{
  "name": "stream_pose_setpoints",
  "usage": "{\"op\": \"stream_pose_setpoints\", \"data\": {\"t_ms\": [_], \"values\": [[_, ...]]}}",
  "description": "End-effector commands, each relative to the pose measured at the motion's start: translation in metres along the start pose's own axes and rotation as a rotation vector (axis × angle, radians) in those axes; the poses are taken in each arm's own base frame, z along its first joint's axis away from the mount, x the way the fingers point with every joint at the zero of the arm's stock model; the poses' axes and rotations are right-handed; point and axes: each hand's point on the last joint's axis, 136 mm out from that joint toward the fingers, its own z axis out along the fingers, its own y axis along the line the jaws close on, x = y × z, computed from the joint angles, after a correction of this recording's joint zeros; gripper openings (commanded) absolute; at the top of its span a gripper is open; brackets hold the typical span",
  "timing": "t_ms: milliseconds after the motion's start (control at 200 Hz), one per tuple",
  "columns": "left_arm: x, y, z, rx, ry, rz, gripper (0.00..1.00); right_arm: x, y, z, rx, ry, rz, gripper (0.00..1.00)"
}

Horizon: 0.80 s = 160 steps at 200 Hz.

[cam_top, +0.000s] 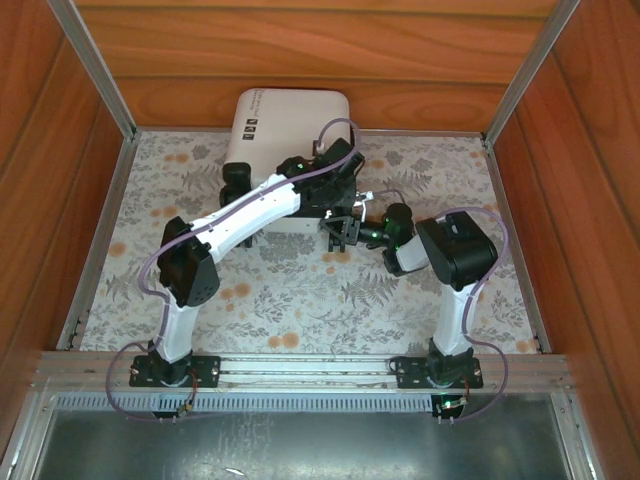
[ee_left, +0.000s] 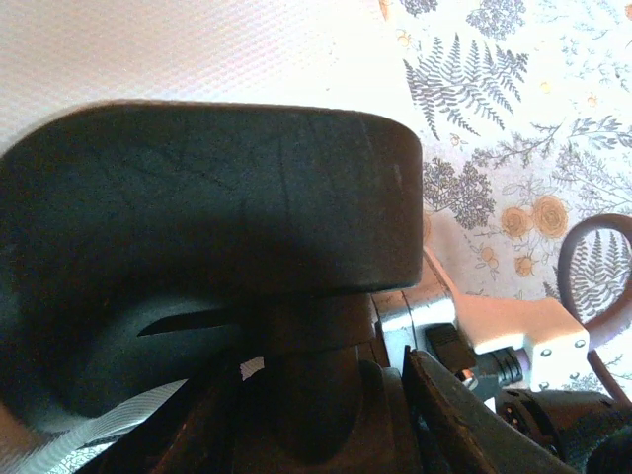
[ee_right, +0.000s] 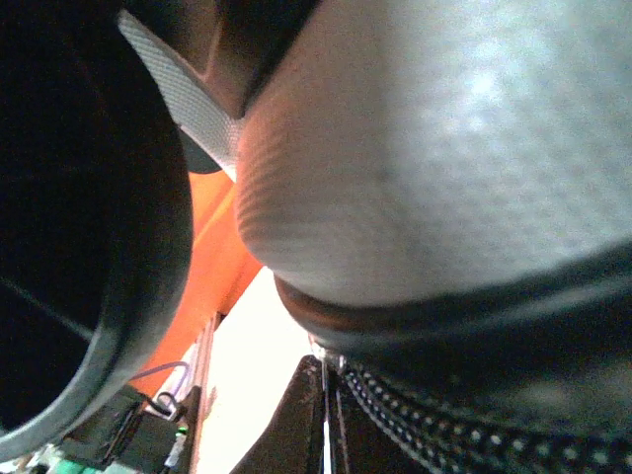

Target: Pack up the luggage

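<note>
The left arm reaches from its base across the fern-and-flower printed table cloth (cam_top: 300,300) to the near right corner of the luggage (cam_top: 285,125). This is a small cream-white hard-shell suitcase with rounded corners, lying flat at the far middle of the table against the wooden back wall. Its lid looks down rather than open.

The left gripper (cam_top: 328,185) sits right over that corner. Its wrist view has a black rubber wheel (ee_left: 197,217) pressed up close, with a dark stem running down between the fingers. The gripper may be clamped on the wheel's bracket, but I cannot tell whether it holds or merely brackets it.

To the right, the right gripper (cam_top: 338,235) is at the suitcase's near edge with its jaws squeezed fully together. The black zipper band (ee_right: 444,425) lies just beside it, though nothing shows whether a pull tab is pinched.

The shell should be stiff, smooth and slippery on its curves, and probably fairly light. On its wheels it would roll if pushed. The safer holds are the rim along the zipper, the wheel brackets or the handle, not the domed face.
</note>
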Motion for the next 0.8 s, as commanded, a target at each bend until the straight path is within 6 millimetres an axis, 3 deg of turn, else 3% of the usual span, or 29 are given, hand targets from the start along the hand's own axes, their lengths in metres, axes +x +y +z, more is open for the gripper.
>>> {"op": "stream_pose_setpoints", "data": {"t_ms": [0,325,490,640,795], "values": [[-0.020,-0.008,-0.046,0.126,-0.068,0.022,0.00,-0.009,-0.019,-0.006,0.044,-0.042,0.096,0.00],[-0.019,0.024,-0.053,0.196,-0.129,0.006,0.00,-0.001,0.001,-0.013,0.009,-0.008,0.043,0.00],[-0.017,0.044,-0.061,0.216,-0.160,-0.017,0.00,0.005,0.000,-0.016,0.003,0.013,0.056,0.00],[-0.016,0.054,-0.069,0.212,-0.188,-0.010,0.00,0.018,-0.006,-0.019,0.055,0.055,0.083,0.00],[-0.011,0.055,-0.066,0.213,-0.174,0.007,0.00,0.025,-0.006,-0.026,0.250,0.113,-0.003,0.00]]}}
